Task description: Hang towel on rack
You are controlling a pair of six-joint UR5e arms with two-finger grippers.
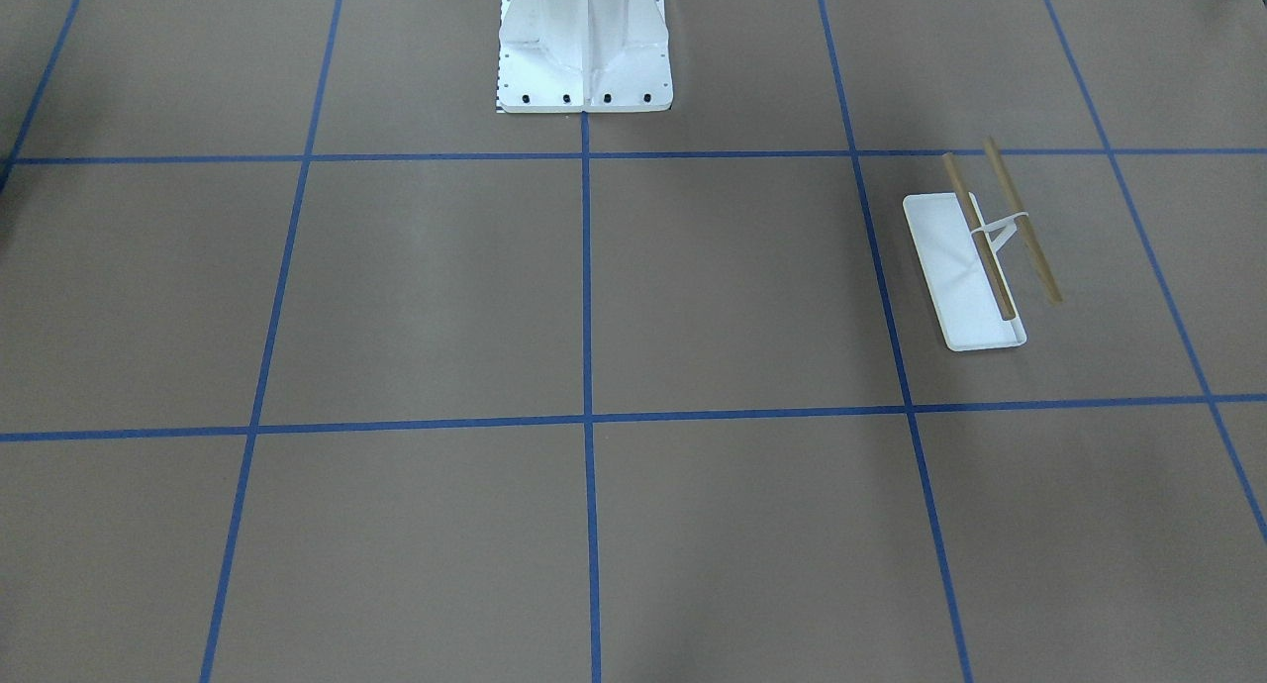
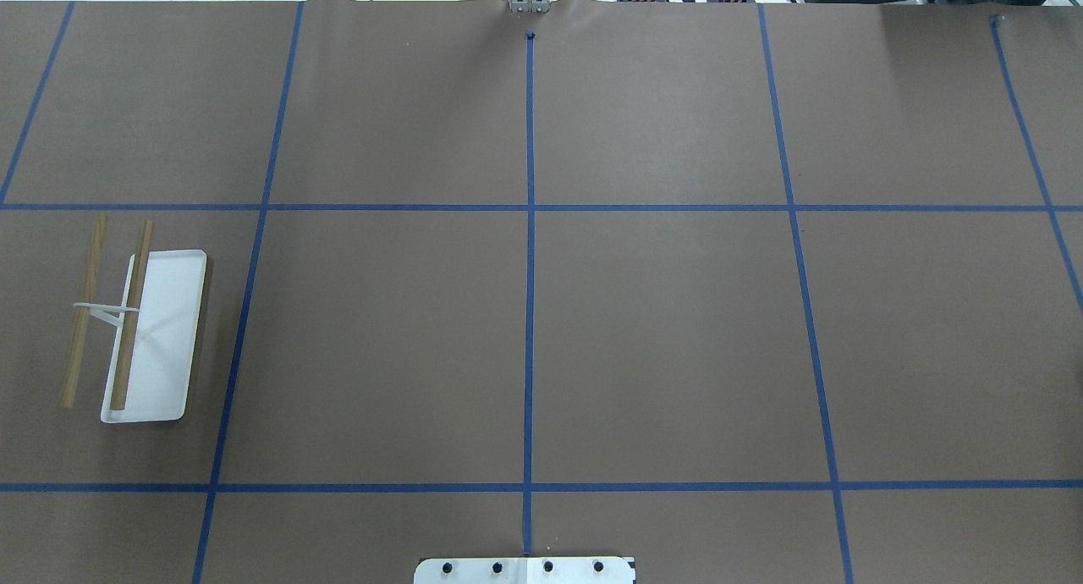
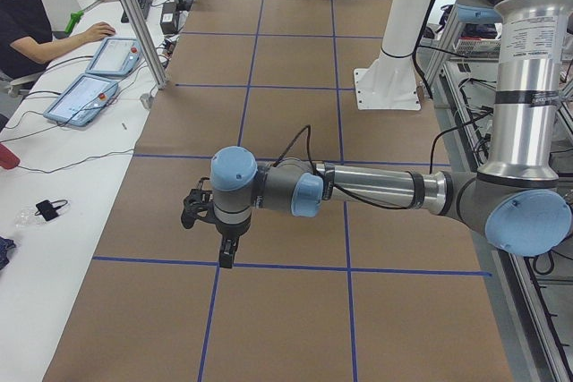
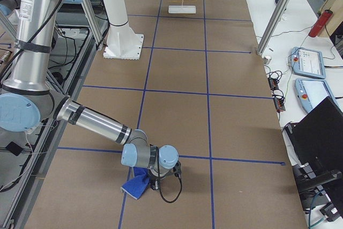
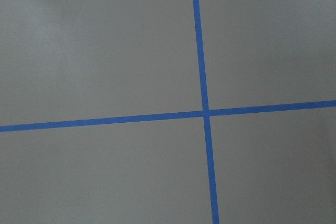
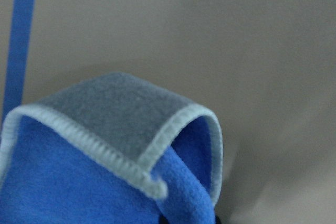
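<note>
A white pedestal (image 1: 584,49) stands on the brown table (image 1: 436,297) (blue tape grid (image 1: 586,267)), an operator (image 3: 25,15) seated alongside.

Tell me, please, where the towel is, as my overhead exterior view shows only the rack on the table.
Observer: The towel sits bunched beneath the wrist of the right arm, far from the rack and outside your frame.
Operator: Which side of it faces up?
Observer: The right wrist view shows mostly the blue side, with one corner folded over to show grey.
Operator: And where is the left arm?
Observer: The left tool points down over bare table near a tape crossing, with no towel under it.
</note>
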